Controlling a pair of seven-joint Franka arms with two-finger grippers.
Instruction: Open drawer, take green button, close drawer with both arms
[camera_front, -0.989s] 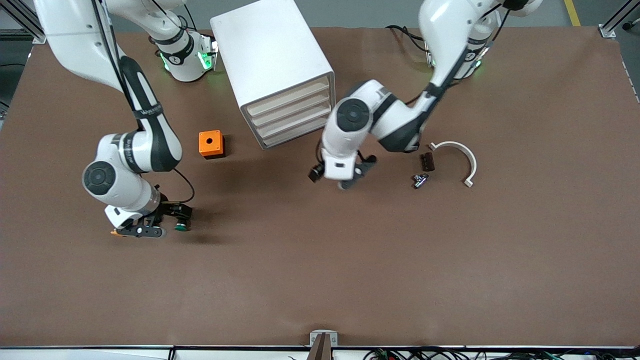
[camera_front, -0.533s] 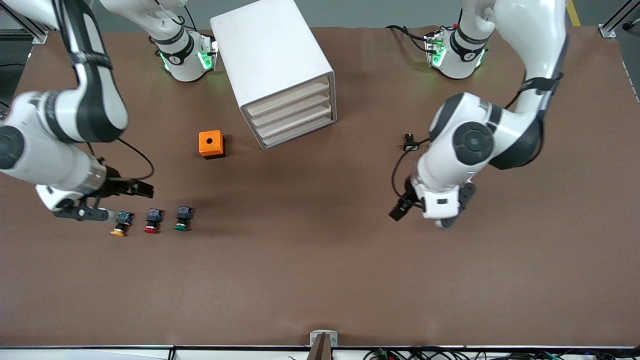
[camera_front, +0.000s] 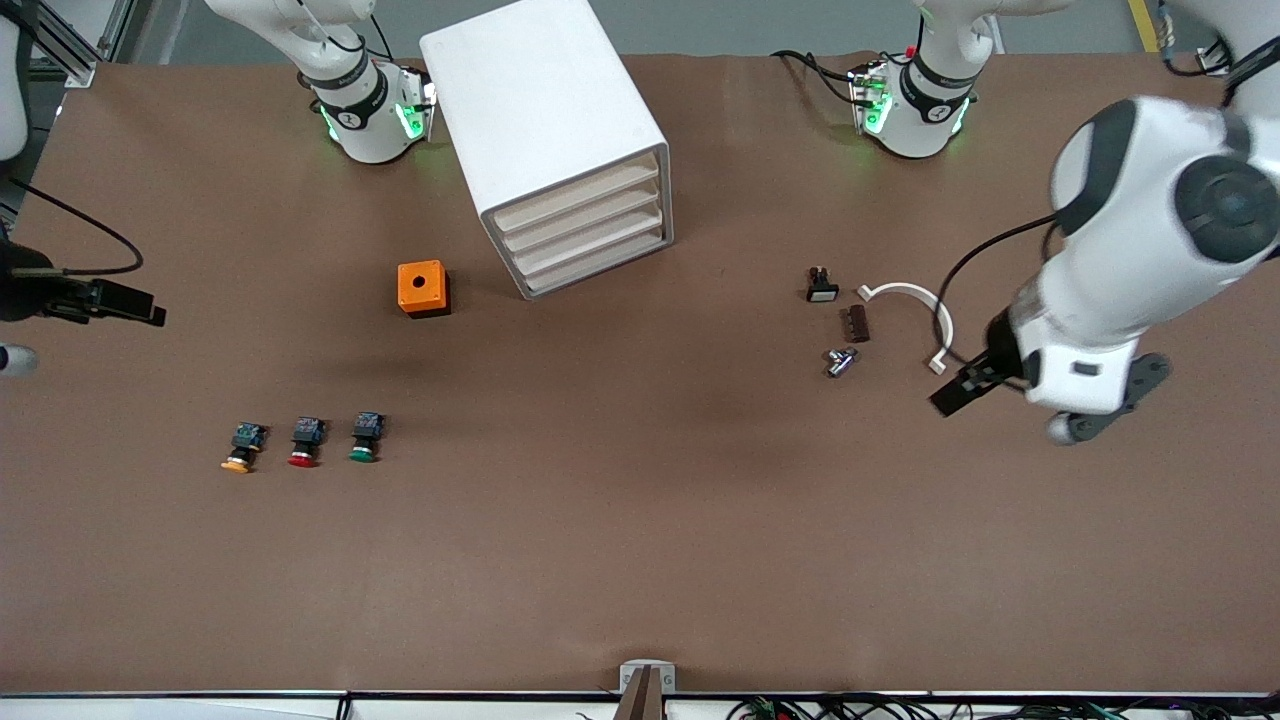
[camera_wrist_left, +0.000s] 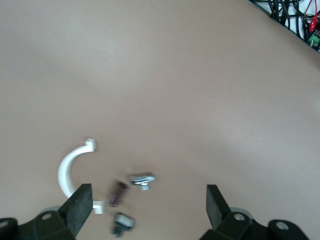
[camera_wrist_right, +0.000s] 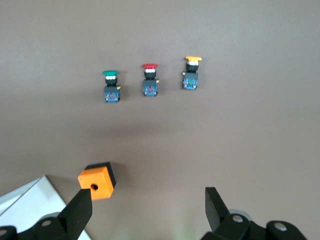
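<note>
Both pairs of fingers are spread and empty: the right gripper (camera_wrist_right: 145, 212) hangs over the table's right-arm end, the left gripper (camera_wrist_left: 147, 207) over the left-arm end. The button (camera_front: 365, 437) lies on its side on the table, cap toward the front camera, in a row beside the red-capped button (camera_front: 305, 441), well below the right gripper, the nearer one. The drawer (camera_front: 600, 264) sits shut.

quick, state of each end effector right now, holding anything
Left end effector: open, holding nothing, up over the table near the white curved piece.
Right end effector: open, holding nothing, up over the table's right-arm end.
</note>
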